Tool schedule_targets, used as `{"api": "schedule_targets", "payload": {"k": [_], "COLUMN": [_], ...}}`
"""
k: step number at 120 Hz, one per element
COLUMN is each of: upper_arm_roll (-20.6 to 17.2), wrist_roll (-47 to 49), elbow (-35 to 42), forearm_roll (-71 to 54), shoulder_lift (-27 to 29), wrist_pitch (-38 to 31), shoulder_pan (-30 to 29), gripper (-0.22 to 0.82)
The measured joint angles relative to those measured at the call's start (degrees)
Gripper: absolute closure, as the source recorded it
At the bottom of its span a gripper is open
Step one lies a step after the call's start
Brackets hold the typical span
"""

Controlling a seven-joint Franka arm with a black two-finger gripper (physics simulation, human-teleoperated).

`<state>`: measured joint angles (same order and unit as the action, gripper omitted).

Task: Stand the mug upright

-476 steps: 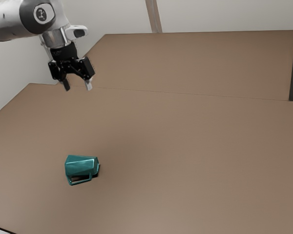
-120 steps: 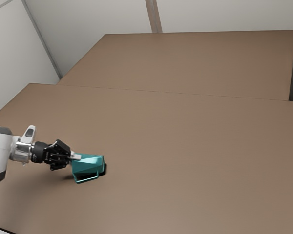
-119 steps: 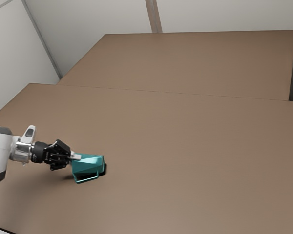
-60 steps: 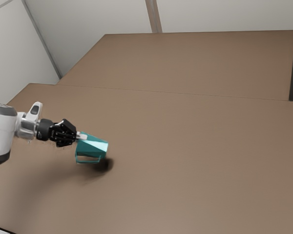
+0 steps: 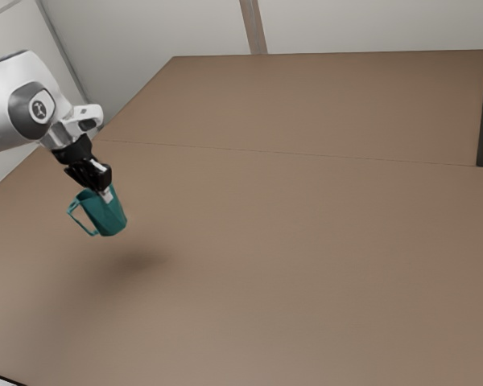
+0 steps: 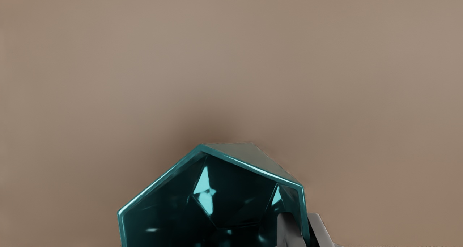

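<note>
In the exterior view my gripper (image 5: 105, 194) points down and toward that view's right, shut on the rim wall of the teal mug (image 5: 105, 215). The mug hangs above the table, slightly tilted, mouth up toward the hand, its handle on the exterior view's left. From the wrist view I look into the open mouth of the mug (image 6: 231, 203). There my gripper (image 6: 305, 227) has one finger inside the mug and the other outside, with the wall pinched between them. The handle is hidden in that view.
The brown table (image 5: 306, 265) spreads out beneath the mug, which casts a soft shadow on it. Beyond the seam lies another brown panel (image 5: 322, 104), with pale walls (image 5: 370, 24) behind it.
Since the earlier frames, my hand has closed on the mug, lifted it off the table and swung from near level to pointing down. The mug has turned from its side to nearly upright.
</note>
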<state>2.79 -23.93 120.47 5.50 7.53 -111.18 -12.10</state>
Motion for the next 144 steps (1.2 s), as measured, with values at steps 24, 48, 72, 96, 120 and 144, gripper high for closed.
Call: {"api": "schedule_targets", "payload": {"k": [24,48,72,96,120,144], "upper_arm_roll": [-1.4,-1.4,-1.4,-1.4,-2.8,-11.0], "wrist_roll": [9.7,17.2,22.6,26.3,29.1,30.4], "elbow": [4.5,7.2,8.3,8.2,0.8,-18.1], "forearm_roll": [-5.2,-5.7,-5.7,-5.5,-5.9,-6.5], "shoulder_lift": [-3.0,-5.1,-5.9,-5.8,-2.8,2.0], "wrist_pitch": [-5.7,-11.6,-14.7,-15.4,-10.0,8.9], "shoulder_pan": [0.5,1.1,1.0,0.8,0.2,1.0], "gripper": [0.79,0.79,0.67,0.28,0.11,0.04]}}
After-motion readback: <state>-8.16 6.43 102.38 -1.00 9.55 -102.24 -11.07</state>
